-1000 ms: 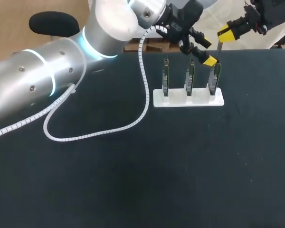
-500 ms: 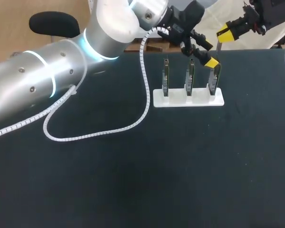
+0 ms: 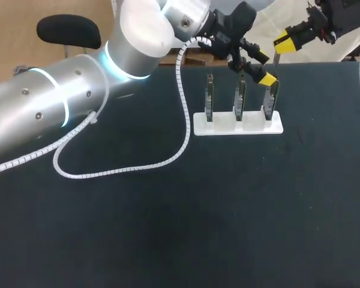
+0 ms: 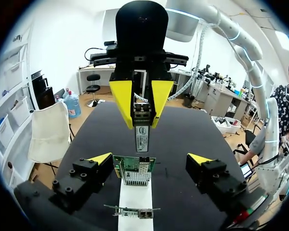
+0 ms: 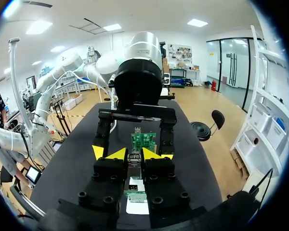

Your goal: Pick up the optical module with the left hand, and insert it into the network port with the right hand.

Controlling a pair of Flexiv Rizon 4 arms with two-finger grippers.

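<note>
Three green network cards stand upright in a white base (image 3: 238, 123). My left gripper (image 3: 256, 69) hangs open over the rightmost card (image 3: 270, 99). In the left wrist view the left gripper (image 4: 148, 162) straddles that card (image 4: 135, 172) without touching it. My right gripper (image 3: 285, 41) sits just behind the rack, shut on the slim optical module (image 3: 277, 58), which hangs down from its fingers. In the left wrist view the module (image 4: 142, 131) points down at the card's metal port (image 4: 137, 178). The right gripper (image 5: 134, 154) holds the module (image 5: 134, 161) above the card (image 5: 143, 141).
The black table (image 3: 198, 222) spreads wide in front of the rack. A white coiled cable (image 3: 126, 168) from my left arm lies across the table's left half. The two other cards (image 3: 209, 96) stand to the left of the grippers.
My left arm's big links have shifted slightly; both grippers and the module stay almost where they were.
</note>
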